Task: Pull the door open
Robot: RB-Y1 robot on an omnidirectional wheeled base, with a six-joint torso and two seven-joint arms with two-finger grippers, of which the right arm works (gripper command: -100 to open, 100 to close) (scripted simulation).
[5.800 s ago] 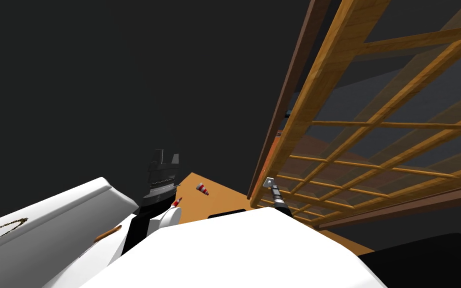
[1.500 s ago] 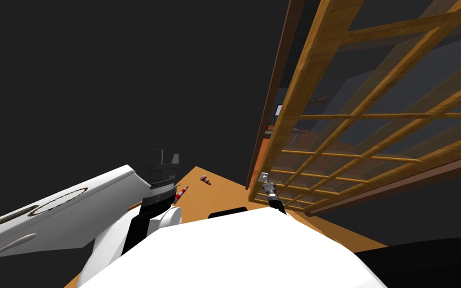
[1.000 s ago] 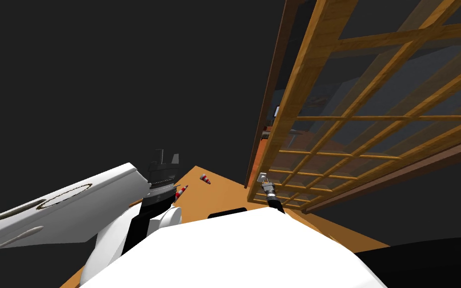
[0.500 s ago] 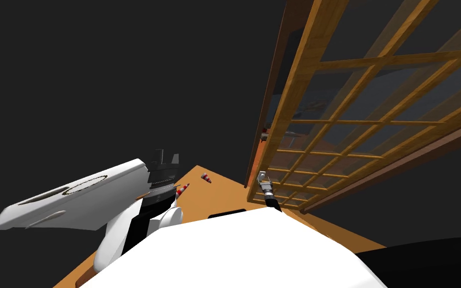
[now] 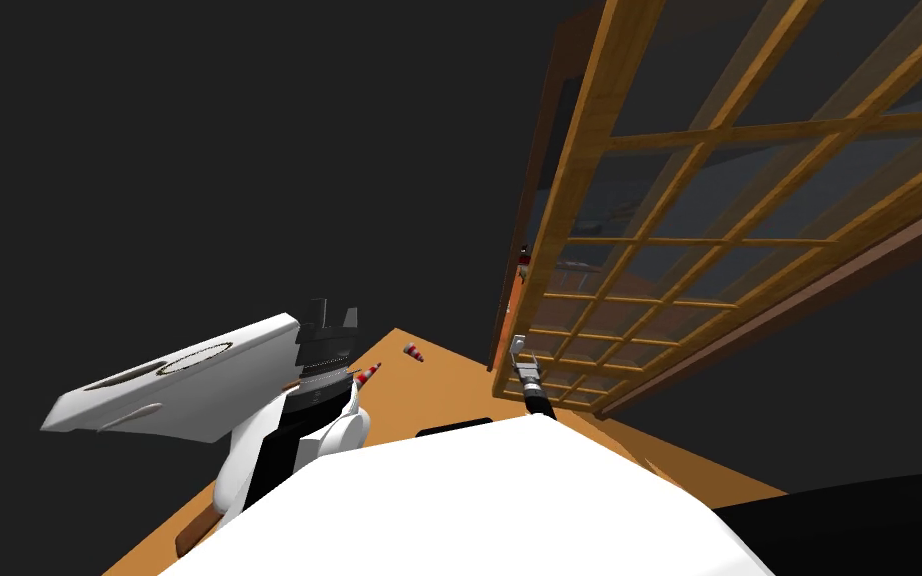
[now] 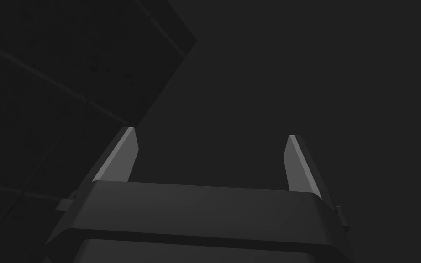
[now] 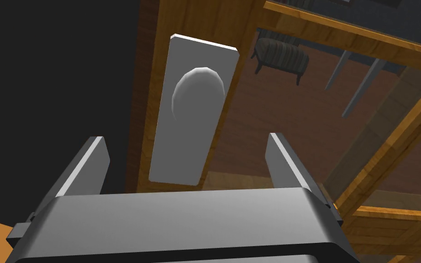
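While the right gripper (image 7: 185,137) points at the door (image 7: 196,18), its two fingers stand wide apart and clamp nothing. Just ahead of the fingertips a grey plate (image 7: 182,150) sits on the door's wooden edge post, and a round grey knob (image 7: 198,93) juts from that plate; neither finger touches plate or knob. In the head view this gripper (image 5: 518,347) sits low against the handle side of the door (image 5: 567,180), a lattice of wooden bars with glass panes. A gap shows between that edge and the darker brown frame (image 5: 531,190). Through the panes a dark chair (image 7: 280,55) stands on a brown floor.

The left gripper (image 5: 334,312) is raised beside a white fixture (image 5: 199,385), its fingers (image 6: 123,150) also apart and empty. Two red-and-white striped cones (image 5: 413,351) lie on the orange floor (image 5: 449,390).
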